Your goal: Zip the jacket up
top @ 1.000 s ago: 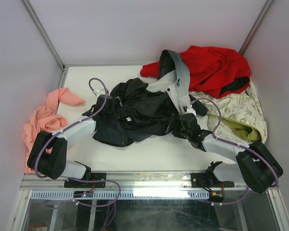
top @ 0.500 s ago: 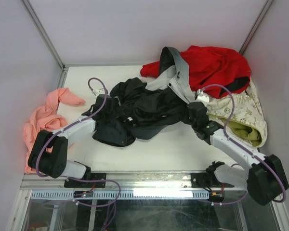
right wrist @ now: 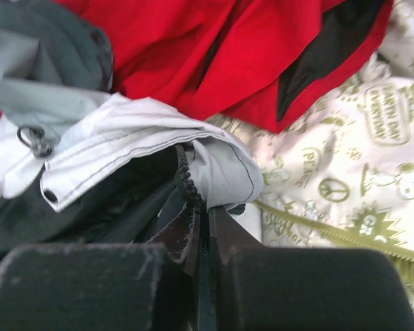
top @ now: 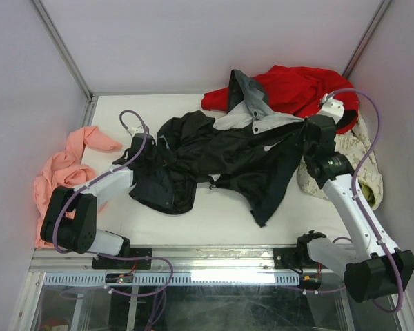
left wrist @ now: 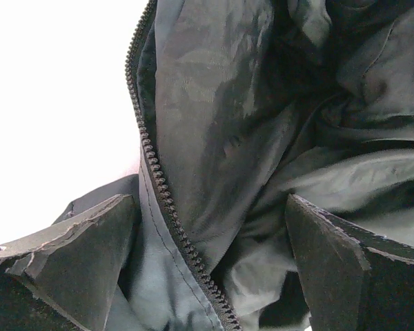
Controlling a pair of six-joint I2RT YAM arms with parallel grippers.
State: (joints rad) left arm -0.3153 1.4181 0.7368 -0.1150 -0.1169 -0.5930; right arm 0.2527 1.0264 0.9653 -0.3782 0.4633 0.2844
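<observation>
"EARTH DAY EVERYDAY", seemingly, on cream cloth [right wrist: 334, 162].

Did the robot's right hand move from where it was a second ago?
Yes. The right gripper, its fingers shut on the jacket, moved away from its base, back and right toward the red garment.

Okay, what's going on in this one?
Two robot arms are working on a crumpled jacket lying on the table. The right gripper is shut on the jacket's front edge, holding it out beside the red garment and the cream patterned cloth. The left gripper is open over the other side, with one row of the zipper between its fingers, gripping nothing. The jacket is unzipped.
</observation>
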